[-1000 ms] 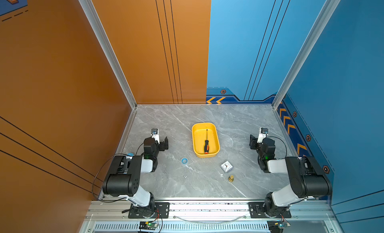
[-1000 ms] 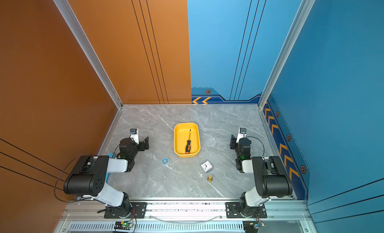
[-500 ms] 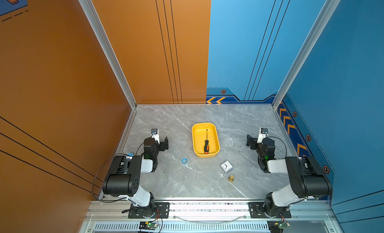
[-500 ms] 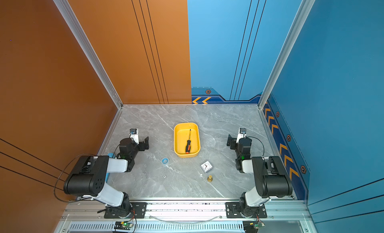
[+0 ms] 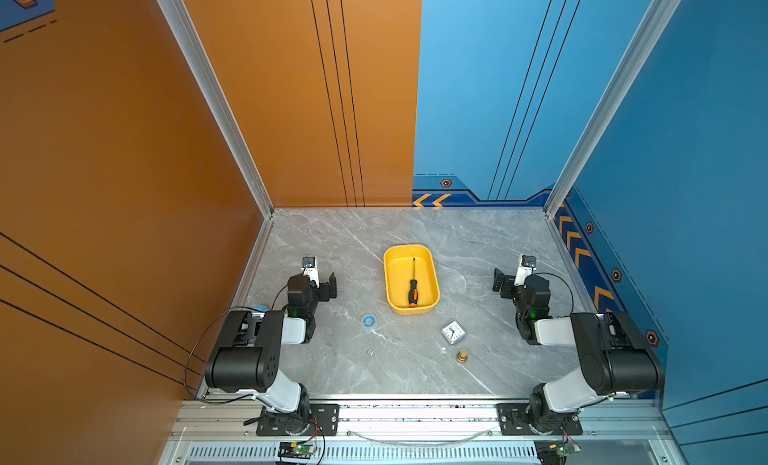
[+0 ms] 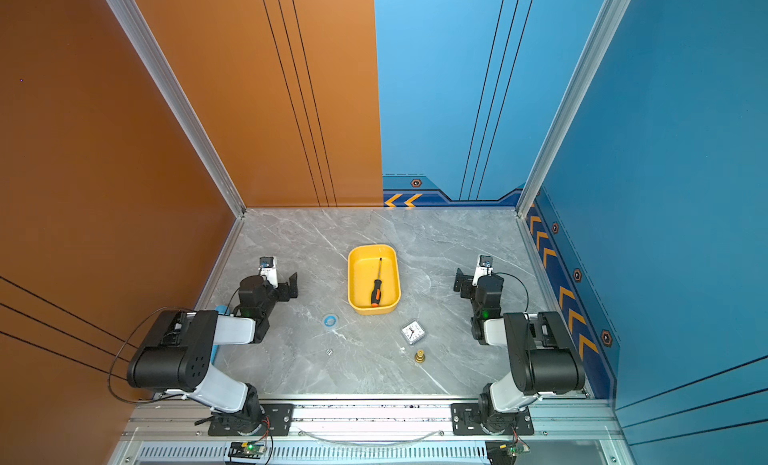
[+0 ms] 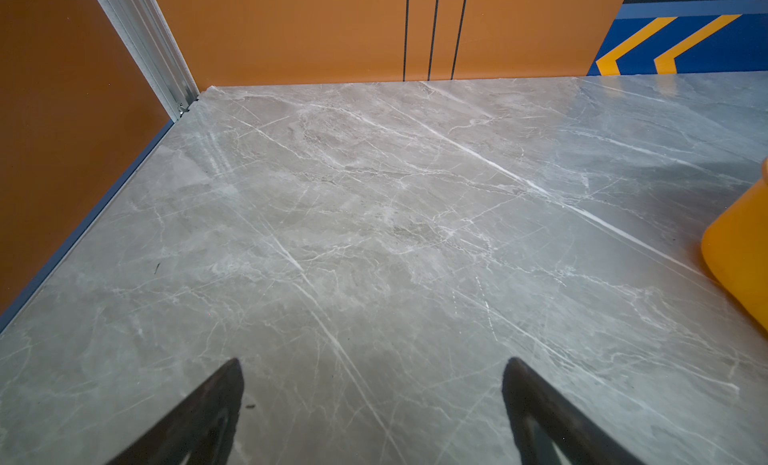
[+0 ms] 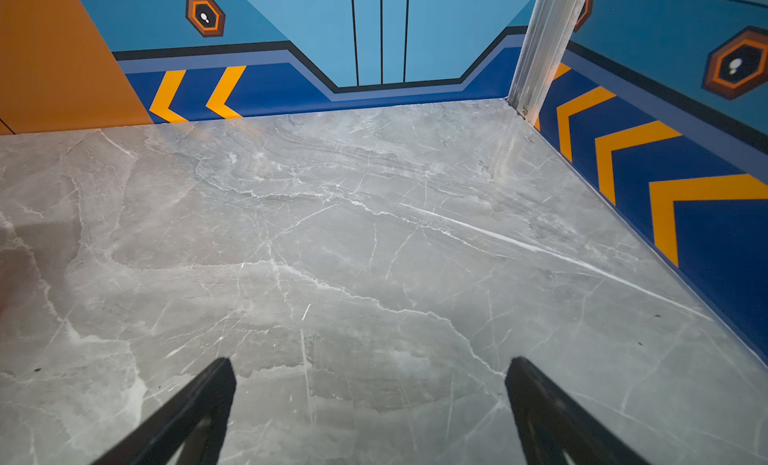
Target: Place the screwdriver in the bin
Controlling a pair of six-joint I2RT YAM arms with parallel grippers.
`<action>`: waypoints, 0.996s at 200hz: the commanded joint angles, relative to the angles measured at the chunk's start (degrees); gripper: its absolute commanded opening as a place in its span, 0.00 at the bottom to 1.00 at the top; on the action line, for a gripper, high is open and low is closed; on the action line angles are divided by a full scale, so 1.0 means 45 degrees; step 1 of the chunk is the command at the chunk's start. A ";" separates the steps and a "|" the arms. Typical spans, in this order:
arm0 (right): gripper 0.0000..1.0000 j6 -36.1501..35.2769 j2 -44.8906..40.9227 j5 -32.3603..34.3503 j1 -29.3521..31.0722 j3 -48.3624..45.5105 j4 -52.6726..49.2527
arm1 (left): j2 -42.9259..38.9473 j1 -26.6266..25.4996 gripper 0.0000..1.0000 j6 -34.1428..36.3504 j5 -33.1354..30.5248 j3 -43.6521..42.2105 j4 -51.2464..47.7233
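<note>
The right gripper (image 5: pixel 503 281) sat low over the grey marbled desk (image 5: pixel 332 242) on the right side, its jaws spread wide apart and nothing between them; from its wrist camera the right gripper (image 8: pixel 372 371) showed only bare stone between two dark fingers (image 8: pixel 208 396). The left gripper (image 5: pixel 327 285) mirrored it on the other side, jaws also parted and empty, and in its own wrist view the left gripper (image 7: pixel 374 371) looked out over bare desk with one rounded yellow corner of the bin (image 7: pixel 739 251) at the edge of the picture. Both arms were folded back near the front rail, each well apart from the bin. In both top views the bin (image 5: pixel 386 276) (image 6: pixel 350 276) stood about midway between the two grippers, its long side running front to back. The screwdriver (image 5: pixel 412 284) (image 6: pixel 377 284) lay flat inside it, roughly along its length, thin shaft pointing toward the back wall and the black and orange handle toward the front, the butt end near the bin's front wall. Outside the bin, nearer the front, a small blue ring (image 5: pixel 368 320) lay to its left, a little square clock (image 5: pixel 453 332) to its right, and a brass fitting (image 5: pixel 462 356) just in front of the clock. All three were clear of the bin.
</note>
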 commanded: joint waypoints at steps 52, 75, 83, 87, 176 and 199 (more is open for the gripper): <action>1.00 -0.0106 0.0043 0.0140 0.0043 0.0182 -0.0199 | -0.0022 -0.0039 0.98 -0.0063 -0.0072 0.0115 0.0176; 1.00 -0.0107 0.0039 0.0072 0.0004 0.0197 -0.0203 | -0.0024 -0.0031 0.98 -0.0060 -0.0072 0.0117 0.0176; 1.00 -0.0078 0.0038 -0.0023 -0.0039 0.0207 -0.0223 | -0.0019 -0.0031 0.98 -0.0070 -0.0072 0.0114 0.0177; 1.00 -0.0057 0.0039 -0.0069 -0.0062 0.0203 -0.0235 | -0.0014 -0.0031 0.98 -0.0061 -0.0082 0.0115 0.0176; 1.00 -0.0049 0.0038 -0.0075 -0.0086 0.0201 -0.0226 | -0.0014 -0.0034 0.98 -0.0077 -0.0072 0.0120 0.0185; 1.00 -0.0047 0.0038 -0.0056 -0.0065 0.0202 -0.0223 | -0.0037 -0.0046 0.98 -0.0043 -0.0070 0.0120 0.0176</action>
